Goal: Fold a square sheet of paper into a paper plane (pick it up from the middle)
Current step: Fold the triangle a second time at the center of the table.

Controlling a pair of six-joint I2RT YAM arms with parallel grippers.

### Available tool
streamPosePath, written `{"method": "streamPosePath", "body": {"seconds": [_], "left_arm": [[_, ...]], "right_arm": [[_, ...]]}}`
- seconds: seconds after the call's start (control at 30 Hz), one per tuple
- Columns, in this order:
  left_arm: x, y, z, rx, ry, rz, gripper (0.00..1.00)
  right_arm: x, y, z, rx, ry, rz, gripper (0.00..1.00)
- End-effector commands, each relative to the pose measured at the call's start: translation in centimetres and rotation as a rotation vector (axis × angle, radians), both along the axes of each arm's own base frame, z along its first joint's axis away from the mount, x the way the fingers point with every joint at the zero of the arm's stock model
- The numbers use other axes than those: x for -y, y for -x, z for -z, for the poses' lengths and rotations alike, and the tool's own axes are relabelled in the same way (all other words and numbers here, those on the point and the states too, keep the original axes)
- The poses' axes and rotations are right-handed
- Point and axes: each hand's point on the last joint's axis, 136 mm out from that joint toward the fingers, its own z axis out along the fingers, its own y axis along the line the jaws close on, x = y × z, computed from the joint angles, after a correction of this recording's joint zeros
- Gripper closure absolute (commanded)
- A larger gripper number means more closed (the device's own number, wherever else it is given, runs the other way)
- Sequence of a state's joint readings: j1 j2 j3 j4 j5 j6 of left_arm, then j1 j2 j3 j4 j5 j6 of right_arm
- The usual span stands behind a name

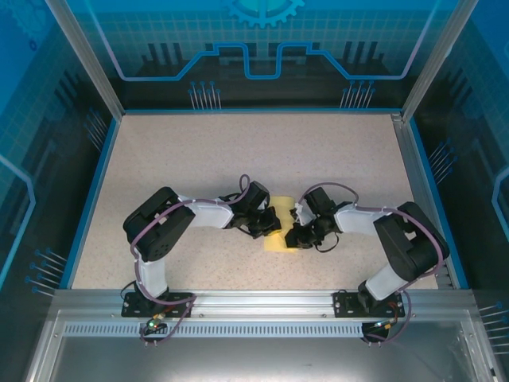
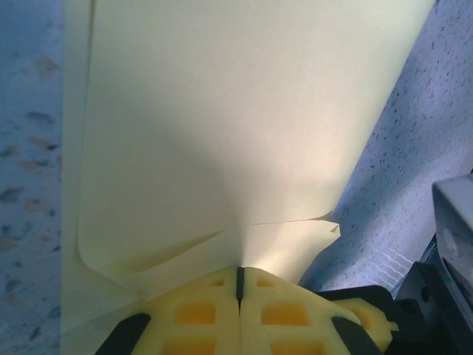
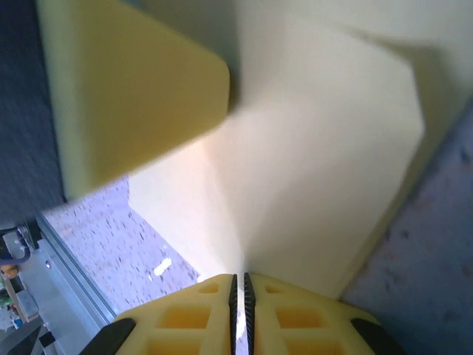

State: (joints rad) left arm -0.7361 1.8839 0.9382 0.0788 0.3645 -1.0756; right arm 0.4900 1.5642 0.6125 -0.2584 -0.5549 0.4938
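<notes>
- Two sets of fingers, one sheet. The left gripper (image 2: 239, 275) has its yellow fingers pressed flat together, pinching the near edge of the square sheet of paper (image 2: 222, 133).
- From that pinch the paper fans out in more than one layer. A small creased corner pokes out to the right, so I'd say the grip is there to stop a fold from springing open.
- The right gripper (image 3: 238, 279) shows only a hairline slit between its fingers, and the sheet (image 3: 318, 170) lies just beyond its fingertips. It is not clamped on the paper yet, but comes at it from the opposite side.
- Working from both sides looks like a way to keep this thin stuff steady while a crease is set. It is no pointed dart yet.
- From above, the left gripper (image 1: 269, 227) and right gripper (image 1: 296, 235) meet mid-table with the sheet (image 1: 280, 243) between and under them. I can't tell whether it lies flat or is lifted.
- Around them is the speckled table (image 1: 238, 151), with the aluminium rail (image 1: 254, 301) along the near edge, well apart from the work.
- In the way are mostly the wrists themselves, crowded close together. A blurred yellow finger of the left gripper near the right wrist's lens also hides part of the sheet.
</notes>
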Motion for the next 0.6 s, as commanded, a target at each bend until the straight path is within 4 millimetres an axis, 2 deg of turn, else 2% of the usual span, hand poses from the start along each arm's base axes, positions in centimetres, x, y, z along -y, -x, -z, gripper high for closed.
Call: {"method": "streamPosePath", "body": {"seconds": [0.0,0.13,0.27,0.43,0.5,0.57], "left_arm": [[-2.0,1.5,2.1,-0.071,-0.080,-0.024,1.00],[-2.0,1.5,2.1,-0.072,-0.082,-0.026,1.00],[-1.9,1.4,2.0,-0.070,-0.078,-0.024,1.00],[-1.9,1.4,1.9,-0.069,-0.077,-0.022,1.00],[-1.8,1.4,1.9,-0.069,-0.074,-0.021,1.00],[-1.8,1.4,1.8,-0.068,-0.072,-0.020,1.00]], "right_arm": [[1.5,2.6,0.7,-0.089,0.042,0.000,0.85],[2.5,3.6,1.8,-0.122,0.080,0.020,0.85],[2.9,4.1,1.8,-0.132,0.090,0.045,0.85],[3.5,4.3,0.6,-0.114,0.060,0.076,0.84],[3.7,3.8,-0.3,-0.085,0.044,0.091,0.84],[3.2,2.8,-1.9,-0.033,0.000,0.101,0.83]]}}
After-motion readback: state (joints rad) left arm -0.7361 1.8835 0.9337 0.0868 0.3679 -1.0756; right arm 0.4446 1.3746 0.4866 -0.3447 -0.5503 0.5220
